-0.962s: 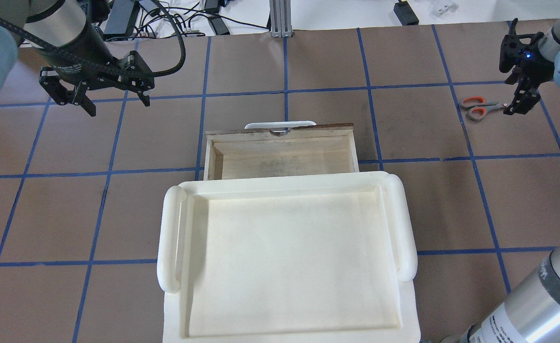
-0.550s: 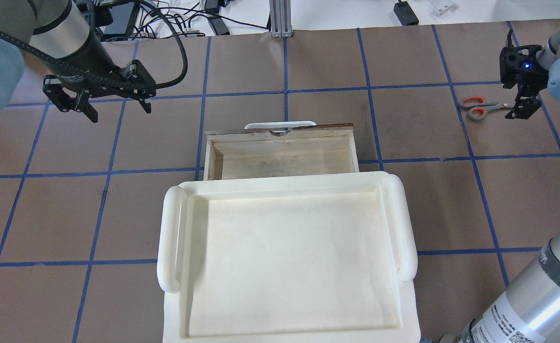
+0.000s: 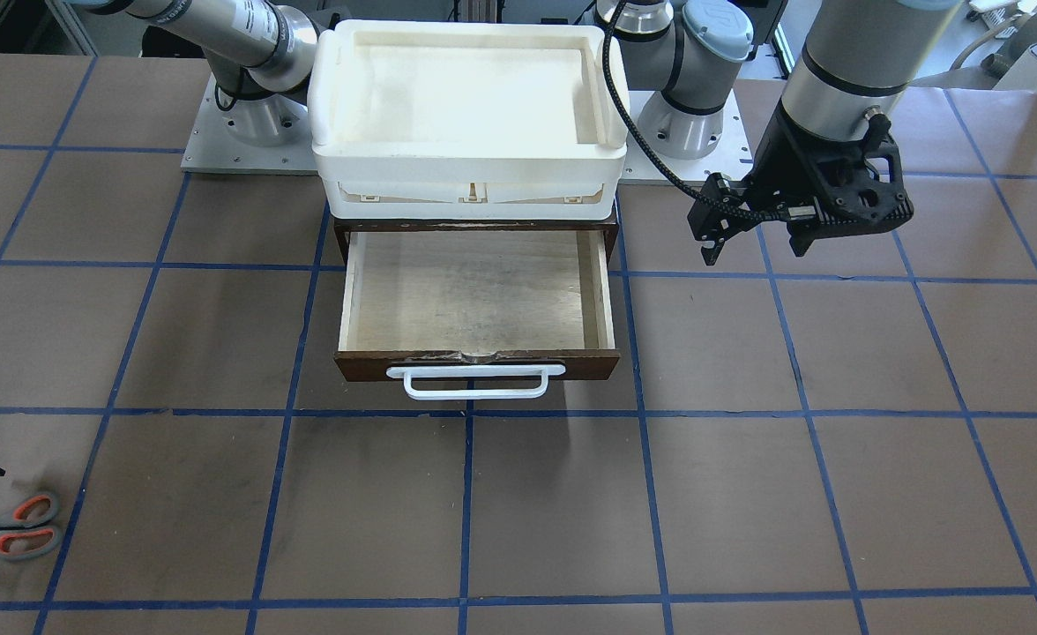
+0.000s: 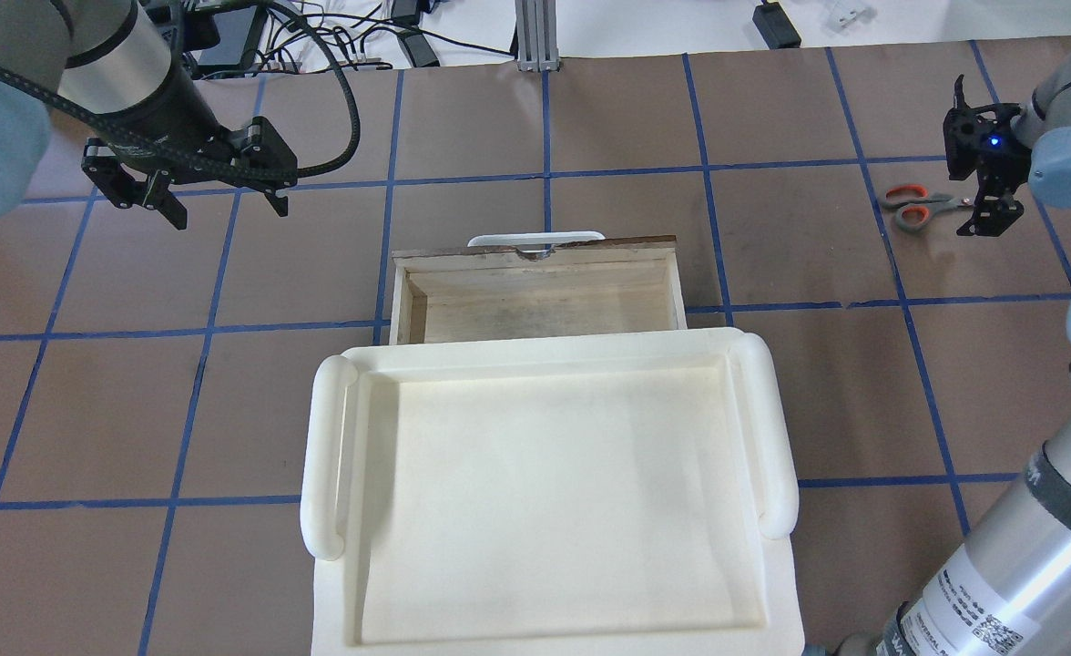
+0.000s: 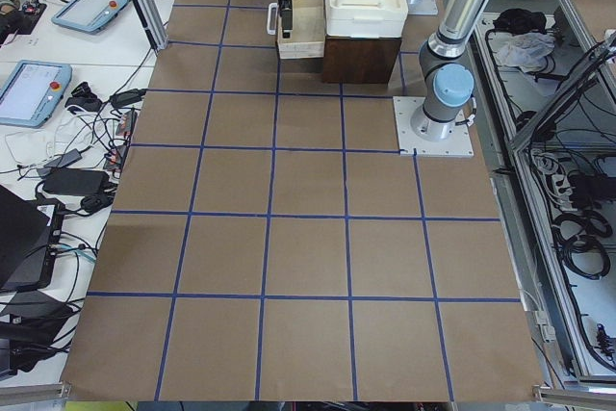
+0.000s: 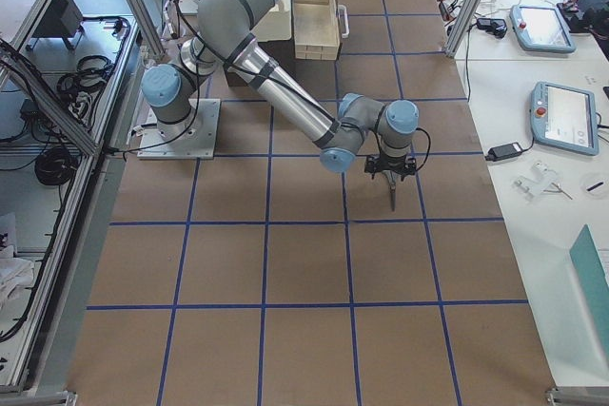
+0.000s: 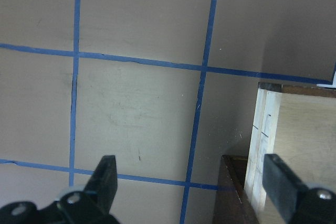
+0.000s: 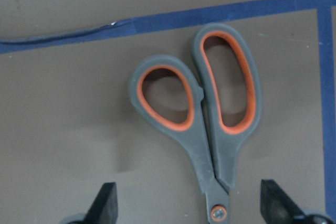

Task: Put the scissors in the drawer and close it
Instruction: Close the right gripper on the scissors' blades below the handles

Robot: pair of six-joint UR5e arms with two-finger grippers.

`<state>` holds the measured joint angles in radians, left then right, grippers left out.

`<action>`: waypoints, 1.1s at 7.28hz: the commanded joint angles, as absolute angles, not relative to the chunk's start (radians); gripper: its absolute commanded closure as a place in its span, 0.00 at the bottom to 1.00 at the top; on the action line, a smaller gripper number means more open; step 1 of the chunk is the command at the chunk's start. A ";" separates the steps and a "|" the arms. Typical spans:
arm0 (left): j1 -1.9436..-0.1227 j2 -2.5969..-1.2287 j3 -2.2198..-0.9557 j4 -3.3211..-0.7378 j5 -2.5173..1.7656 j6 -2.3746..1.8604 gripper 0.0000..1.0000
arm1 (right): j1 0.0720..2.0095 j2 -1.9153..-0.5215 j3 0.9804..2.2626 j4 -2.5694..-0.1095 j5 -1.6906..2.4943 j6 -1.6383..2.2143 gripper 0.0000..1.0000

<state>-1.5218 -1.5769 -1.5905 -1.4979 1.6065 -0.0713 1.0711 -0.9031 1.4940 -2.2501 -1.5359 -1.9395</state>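
Note:
The scissors (image 4: 913, 205) lie flat on the table at the far right, grey handles with orange lining pointing left. They also show in the front-facing view (image 3: 18, 527) and the right wrist view (image 8: 207, 114). My right gripper (image 4: 982, 211) is open just above their blades, with the pivot between its fingers (image 8: 107, 203). The drawer (image 4: 535, 248) is pulled open and empty, with pale wood inside and a white handle (image 3: 474, 382). My left gripper (image 4: 226, 208) is open and empty, hovering left of the drawer (image 7: 262, 129).
A white plastic tray (image 4: 326, 456) sits on top of the brown cabinet that holds the drawer. Blue tape lines grid the brown table. Cables and power supplies (image 4: 226, 36) lie beyond the far edge.
My right gripper has turned and shifted slightly left over the scissors' blades. My left gripper has stayed still. The scissors and drawer have not moved.

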 commanded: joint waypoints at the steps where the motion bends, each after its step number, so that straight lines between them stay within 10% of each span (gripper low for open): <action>1: -1.522 -1.577 -1.591 -1.491 1.603 -0.074 0.00 | 1.071 -0.885 1.489 -2.256 -1.534 -1.944 0.05; 5: -1.525 -1.574 -1.597 -1.491 1.601 -0.110 0.00 | 1.072 -0.862 1.476 -2.263 -1.536 -1.937 0.19; 7: -1.525 -1.575 -1.600 -1.491 1.601 -0.110 0.00 | 1.072 -0.862 1.474 -2.263 -1.536 -1.930 0.43; 8: -1.525 -1.575 -1.600 -1.488 1.601 -0.110 0.00 | 1.072 -0.864 1.474 -2.263 -1.537 -1.927 0.73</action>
<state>-1.5247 -1.5752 -1.5993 -1.4900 1.6015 -0.1103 1.0718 -0.8630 1.4748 -2.2622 -1.5358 -1.9303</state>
